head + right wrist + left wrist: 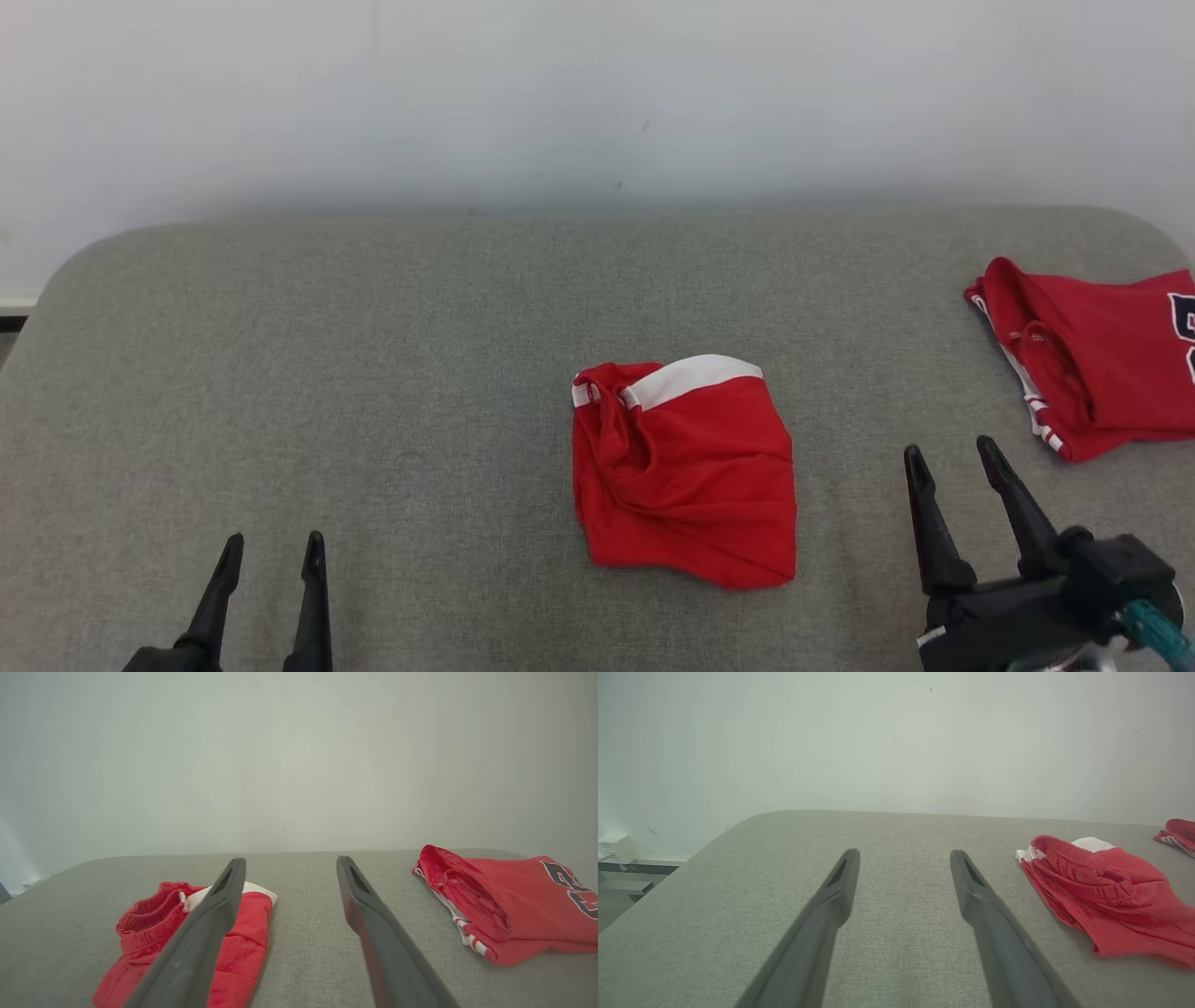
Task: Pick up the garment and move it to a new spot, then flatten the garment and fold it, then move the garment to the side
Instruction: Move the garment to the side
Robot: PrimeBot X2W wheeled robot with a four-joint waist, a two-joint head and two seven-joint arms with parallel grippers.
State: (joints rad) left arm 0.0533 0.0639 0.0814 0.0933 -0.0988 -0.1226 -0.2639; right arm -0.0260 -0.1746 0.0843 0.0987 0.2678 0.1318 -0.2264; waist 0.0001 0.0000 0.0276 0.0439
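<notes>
Red garment [684, 471] sits crumpled mid-table [373, 373], nobody's touching it. Left gripper [274, 553] and right gripper [950, 459] both hover nearby, fingers spread, holding nothing.

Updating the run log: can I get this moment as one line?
left gripper: open, empty | right gripper: open, empty | red garment: bunched, centre, untouched | second red garment: far right
</notes>
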